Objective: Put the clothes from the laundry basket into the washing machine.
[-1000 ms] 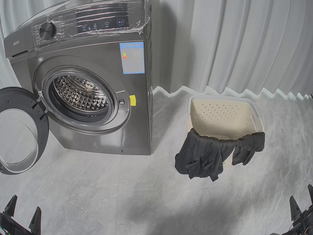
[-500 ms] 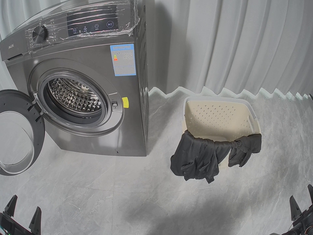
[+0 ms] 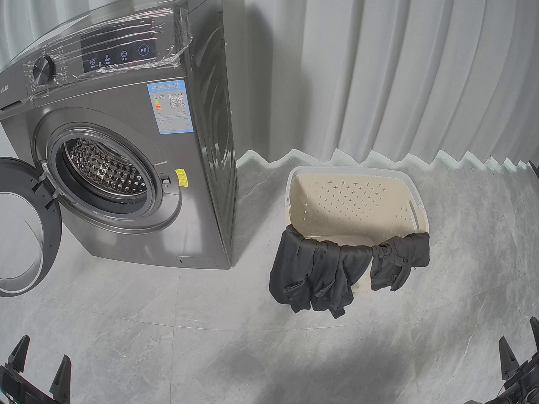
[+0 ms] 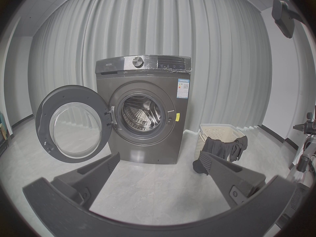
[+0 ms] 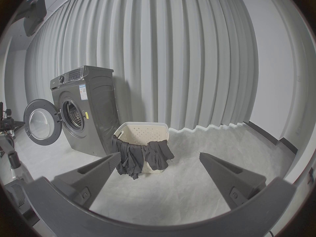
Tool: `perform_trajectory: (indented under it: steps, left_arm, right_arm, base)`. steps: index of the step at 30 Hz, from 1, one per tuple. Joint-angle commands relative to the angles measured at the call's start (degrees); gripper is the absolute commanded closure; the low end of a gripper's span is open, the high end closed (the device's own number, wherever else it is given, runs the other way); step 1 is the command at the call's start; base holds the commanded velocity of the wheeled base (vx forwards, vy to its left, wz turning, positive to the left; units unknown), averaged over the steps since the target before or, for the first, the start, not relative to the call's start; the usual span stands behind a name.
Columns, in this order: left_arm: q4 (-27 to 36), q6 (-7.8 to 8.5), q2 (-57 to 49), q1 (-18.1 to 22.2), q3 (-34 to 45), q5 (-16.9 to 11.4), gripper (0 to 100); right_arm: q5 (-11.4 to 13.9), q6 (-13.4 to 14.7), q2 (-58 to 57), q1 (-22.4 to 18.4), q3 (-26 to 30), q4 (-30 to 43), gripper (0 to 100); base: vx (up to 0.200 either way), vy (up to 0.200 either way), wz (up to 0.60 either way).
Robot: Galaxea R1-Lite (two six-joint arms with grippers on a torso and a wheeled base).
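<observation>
The view has swung right; clothes (image 3: pixel 331 267) unmoved.

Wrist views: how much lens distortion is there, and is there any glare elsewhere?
Left wrist view: strong fisheye with dark corners; curtain folds bow outward, washing machine near centre looks fairly straight. Right wrist view: same fisheye; laundry basket central. Head view: glare streaks on the plastic film over the control panel.

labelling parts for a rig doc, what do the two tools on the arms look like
The left tool and right tool look alike: matte dark grey, each with two wedge-shaped fingers tapering to blunt tips, finely ribbed on the inner tip faces, one round screw hole near each finger's base, mounted on a curved dark bracket.
</observation>
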Motion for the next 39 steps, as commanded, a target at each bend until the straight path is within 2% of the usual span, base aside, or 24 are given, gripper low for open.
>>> perform_trajectory:
  steps: [1, 7, 13, 22, 39]
  left_arm:
    - [0.02, 0.03, -1.01, -0.01, 0.92, 0.03, 0]
    - [0.02, -0.05, -1.01, -0.01, 0.92, 0.03, 0]
    - [-0.06, -0.05, -1.01, -0.01, 0.92, 0.03, 0]
    - [-0.06, 0.03, -1.01, -0.01, 0.92, 0.03, 0]
    - [-0.06, 0.03, -1.01, -0.01, 0.92, 0.03, 0]
  right_arm:
    - [0.0, -0.01, -0.88, -0.01, 0.92, 0.02, 0]
    - [0.0, -0.01, -0.88, -0.01, 0.92, 0.02, 0]
    - [0.0, -0.01, -0.88, -0.01, 0.92, 0.02, 0]
    - [0.0, -0.01, -0.88, -0.01, 0.92, 0.02, 0]
    - [0.0, -0.01, -0.88, -0.01, 0.92, 0.02, 0]
  base:
    - [0.0, 0.0, 0.0]
    - [0.0, 0.0, 0.0]
    - [0.2, 0.0, 0.0]
    - [0.0, 0.0, 0.0]
    - [0.0, -0.2, 0.0]
